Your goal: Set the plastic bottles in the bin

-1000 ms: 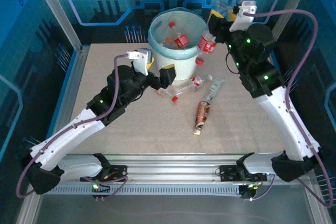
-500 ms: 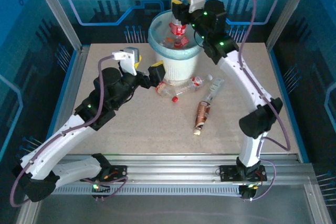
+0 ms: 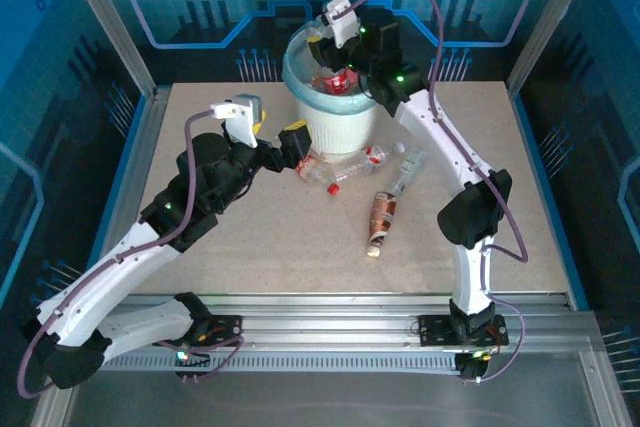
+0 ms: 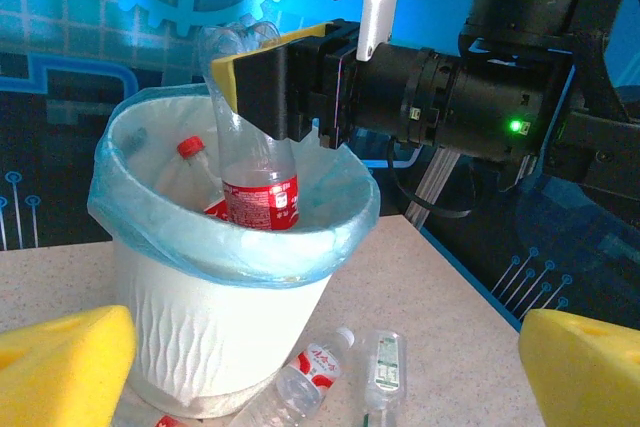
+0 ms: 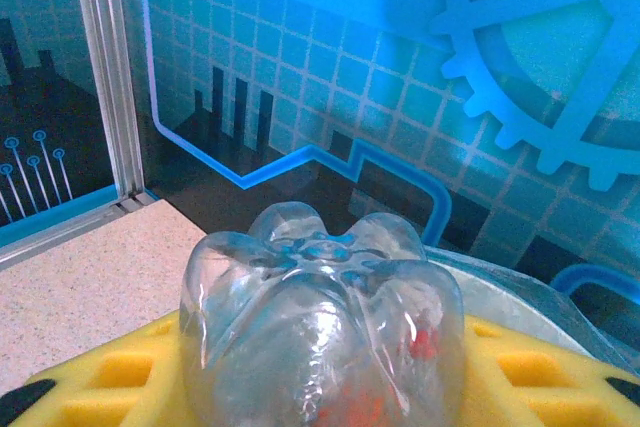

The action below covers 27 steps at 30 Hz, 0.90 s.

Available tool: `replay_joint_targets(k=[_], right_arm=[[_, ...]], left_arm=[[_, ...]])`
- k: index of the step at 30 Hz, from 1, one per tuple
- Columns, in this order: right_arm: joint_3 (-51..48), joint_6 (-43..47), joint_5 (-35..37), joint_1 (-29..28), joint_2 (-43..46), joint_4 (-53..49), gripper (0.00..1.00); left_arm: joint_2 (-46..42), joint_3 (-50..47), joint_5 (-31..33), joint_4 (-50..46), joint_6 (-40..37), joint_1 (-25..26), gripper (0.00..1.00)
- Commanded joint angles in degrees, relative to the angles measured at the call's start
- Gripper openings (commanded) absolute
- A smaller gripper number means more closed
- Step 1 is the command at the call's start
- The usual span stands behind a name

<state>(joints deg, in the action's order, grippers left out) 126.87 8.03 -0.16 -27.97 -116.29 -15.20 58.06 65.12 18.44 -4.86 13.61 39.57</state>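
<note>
Entry: held bottle (image 4: pixel 258 162), clear with a red label. I have it clamped near its base by the right gripper (image 4: pixel 278 85), whose jaws are part-closed on it over the mouth of the bin (image 4: pixel 200 327). Its long axis is near vertical, with the cap end pointing down inside the bin's rim and the base up. The left gripper (image 3: pixel 292 141), spread wide and empty, is held to the front left of the bin, high over the table, nearer the loose bottles (image 4: pixel 300 385) lying flat there.

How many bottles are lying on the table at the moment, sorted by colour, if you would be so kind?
Red-labelled clear bottles: 2
Pale-labelled clear bottle: 1
Brown bottle: 1
Total on the table: 4, as far as I can make out, leaving out the held bottle in the right claw and those in the bin.
</note>
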Motion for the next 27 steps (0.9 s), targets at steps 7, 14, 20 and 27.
replay_joint_targets(k=[7,14,20,27], right_arm=[[-2.7,-1.9,-2.0,1.9,-2.9,-3.0,0.48],[-6.9,-7.1,-4.8,2.7,-0.4,6.3,0.43],[-2.9,-8.6,-4.8,2.3,-0.2,9.6,0.41],[-1.5,-7.9,-4.9,1.9,-1.1,10.4,0.41]], left_arm=[[-0.8,-0.8,0.9,-0.6,1.4,-0.4,0.99],[-0.9,-0.8,0.9,-0.6,1.6,-0.4,0.99],[-0.9,-0.2,0.6,-0.7,1.7,-0.4,0.99],[-1.1,-0.1,0.5,-0.9,2.0,-0.4,0.99]])
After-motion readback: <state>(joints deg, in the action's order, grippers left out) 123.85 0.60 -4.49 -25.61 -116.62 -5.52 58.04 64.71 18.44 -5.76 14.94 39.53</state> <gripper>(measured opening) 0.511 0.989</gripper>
